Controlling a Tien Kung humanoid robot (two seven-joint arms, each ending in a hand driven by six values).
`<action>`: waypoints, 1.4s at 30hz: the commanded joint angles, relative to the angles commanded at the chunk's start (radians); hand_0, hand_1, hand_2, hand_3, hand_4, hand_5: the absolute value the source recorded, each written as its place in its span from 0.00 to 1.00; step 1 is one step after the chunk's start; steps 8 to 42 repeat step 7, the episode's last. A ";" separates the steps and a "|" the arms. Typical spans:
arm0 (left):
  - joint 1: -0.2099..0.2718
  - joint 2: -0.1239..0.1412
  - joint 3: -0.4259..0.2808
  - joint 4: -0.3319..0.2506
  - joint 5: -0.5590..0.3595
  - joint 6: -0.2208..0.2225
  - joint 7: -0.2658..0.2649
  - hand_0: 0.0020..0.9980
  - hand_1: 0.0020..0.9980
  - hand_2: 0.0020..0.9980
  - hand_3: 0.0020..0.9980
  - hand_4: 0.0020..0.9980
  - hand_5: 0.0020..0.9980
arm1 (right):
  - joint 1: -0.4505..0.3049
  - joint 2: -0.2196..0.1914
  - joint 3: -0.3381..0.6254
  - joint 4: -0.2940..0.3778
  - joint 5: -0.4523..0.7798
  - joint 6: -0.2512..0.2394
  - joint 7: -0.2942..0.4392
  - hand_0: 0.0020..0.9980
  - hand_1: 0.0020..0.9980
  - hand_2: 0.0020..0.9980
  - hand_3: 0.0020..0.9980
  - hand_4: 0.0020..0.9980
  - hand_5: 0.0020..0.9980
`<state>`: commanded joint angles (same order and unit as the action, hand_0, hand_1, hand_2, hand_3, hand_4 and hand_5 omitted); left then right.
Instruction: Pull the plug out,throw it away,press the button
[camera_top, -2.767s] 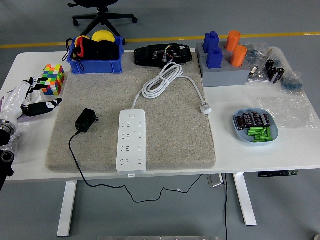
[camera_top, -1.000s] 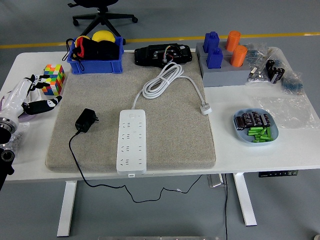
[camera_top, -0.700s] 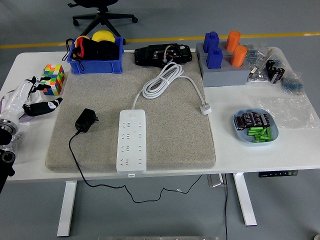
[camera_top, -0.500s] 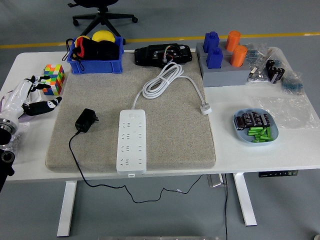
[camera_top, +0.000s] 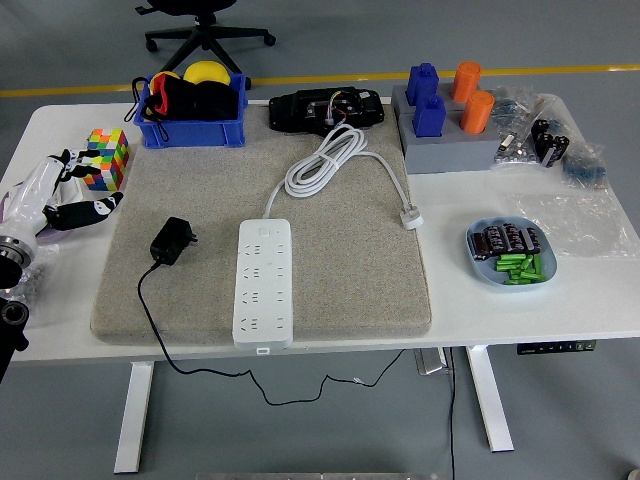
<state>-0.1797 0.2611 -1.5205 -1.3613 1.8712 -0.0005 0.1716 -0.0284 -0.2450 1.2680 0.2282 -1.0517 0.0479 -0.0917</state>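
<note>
A white power strip (camera_top: 264, 283) lies on the grey felt mat (camera_top: 350, 270), its white cord coiled behind it, and nothing is plugged into it. A black plug adapter (camera_top: 172, 240) lies on the mat to the strip's left, apart from it, with its black cable (camera_top: 150, 320) running over the table's front edge. My left hand (camera_top: 62, 195) hovers at the table's left edge, left of the mat, with its fingers spread and holding nothing. My right hand is out of view.
A colourful cube (camera_top: 107, 158) sits just behind my left hand. A blue bin (camera_top: 190, 128) and a black device (camera_top: 325, 108) stand at the back. Blue and orange blocks on a grey base (camera_top: 445, 150) and a blue dish (camera_top: 508, 278) are on the right.
My left hand has shifted slightly up and back near the table's left edge. Nothing else has moved.
</note>
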 joint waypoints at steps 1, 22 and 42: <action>0.000 0.000 0.000 0.000 0.000 0.000 0.000 0.82 0.79 0.73 0.81 0.78 0.18 | 0.000 0.000 0.000 0.000 0.000 0.000 0.000 0.73 0.68 0.66 0.63 0.74 0.60; 0.000 -0.001 0.000 0.000 0.000 0.000 0.000 0.82 0.79 0.73 0.81 0.78 0.18 | 0.000 0.000 0.000 0.000 0.000 0.000 0.000 0.73 0.68 0.66 0.64 0.74 0.60; 0.000 -0.001 0.000 0.000 0.000 0.000 0.000 0.82 0.79 0.73 0.81 0.78 0.18 | 0.000 0.000 0.000 0.000 0.000 0.000 0.000 0.73 0.68 0.66 0.64 0.74 0.60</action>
